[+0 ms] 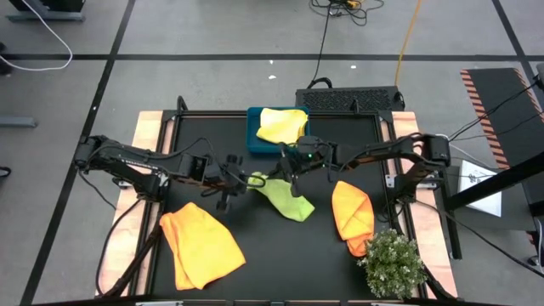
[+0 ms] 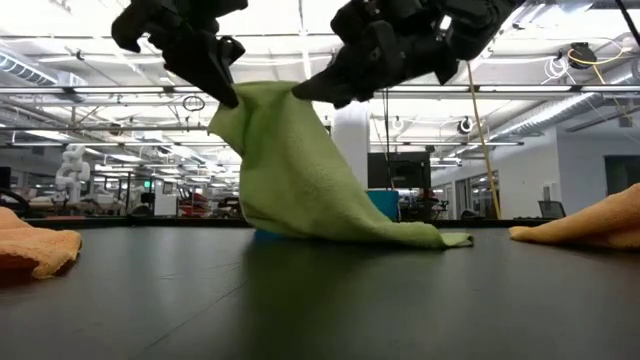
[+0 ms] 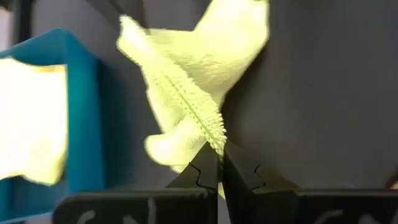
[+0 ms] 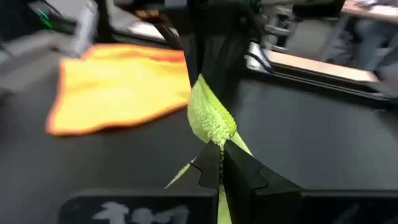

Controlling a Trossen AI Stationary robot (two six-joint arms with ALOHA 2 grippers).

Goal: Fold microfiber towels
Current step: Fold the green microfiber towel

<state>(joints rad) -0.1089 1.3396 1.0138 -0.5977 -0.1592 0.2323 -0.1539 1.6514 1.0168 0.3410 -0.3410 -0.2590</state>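
Just in front of the teal tray (image 1: pixel 253 140), a soft, limp green towel (image 1: pixel 287 200) is lifted by its edge, pinched in both the left gripper (image 1: pixel 252 179) and the right gripper (image 1: pixel 274 178), its lower part draped on the table.

You had bright ceiling strip lights (image 2: pixel 90 45) glaring in the low view; both wrist views were blurred.

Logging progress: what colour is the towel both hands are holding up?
Lime green towel; clearest in the low view.

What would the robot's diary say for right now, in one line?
left claw: shut on lime green towel | right claw: shut on lime green towel | towel: lifted, one end on table
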